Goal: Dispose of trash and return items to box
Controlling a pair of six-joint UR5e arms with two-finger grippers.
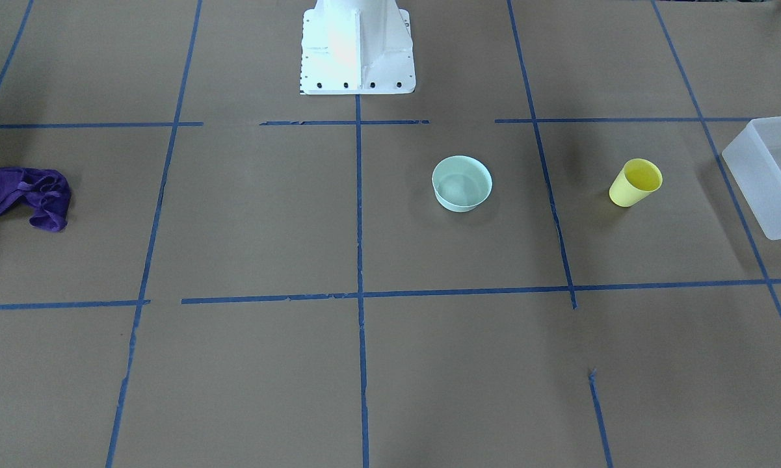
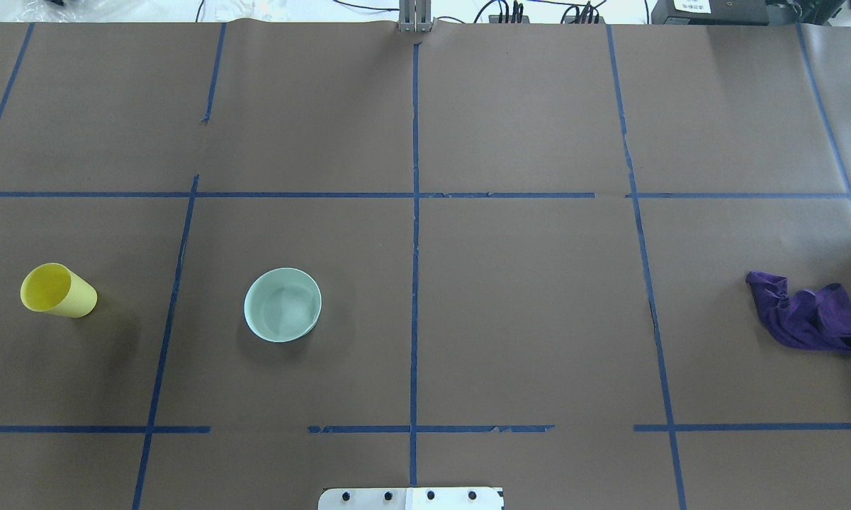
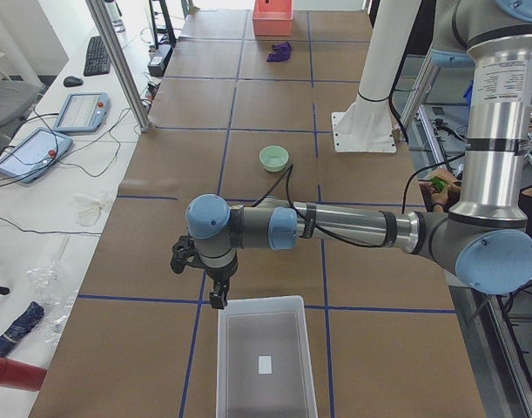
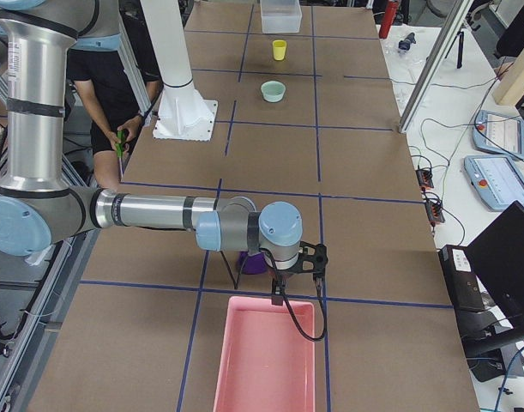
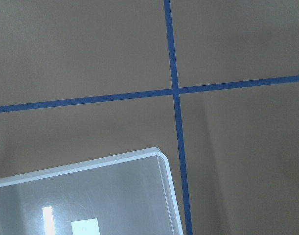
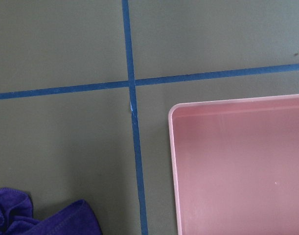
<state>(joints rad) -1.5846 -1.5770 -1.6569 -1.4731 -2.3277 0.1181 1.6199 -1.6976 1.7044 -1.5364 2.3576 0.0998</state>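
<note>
The small yellow cup [image 1: 636, 182] stands upright on the brown table; it also shows in the overhead view [image 2: 58, 290] at the far left. The frosted white box [image 1: 748, 185] sits beyond it at the table's end, and its rim corner shows in the left wrist view [image 5: 90, 164]. My left gripper [image 3: 217, 301] hangs over the box's far corner [image 3: 261, 300]; it is open. My right gripper [image 4: 277, 297] hangs at the edge of a pink bin [image 4: 223, 360]; it is open too. Neither wrist view shows fingers.
A pale green bowl [image 2: 283, 304] stands upright right of the cup. A crumpled purple cloth [image 2: 808, 319] lies at the far right, close to the pink bin [image 6: 172, 161] and partly under my right arm. The robot's white base [image 1: 357, 49] stands mid-table.
</note>
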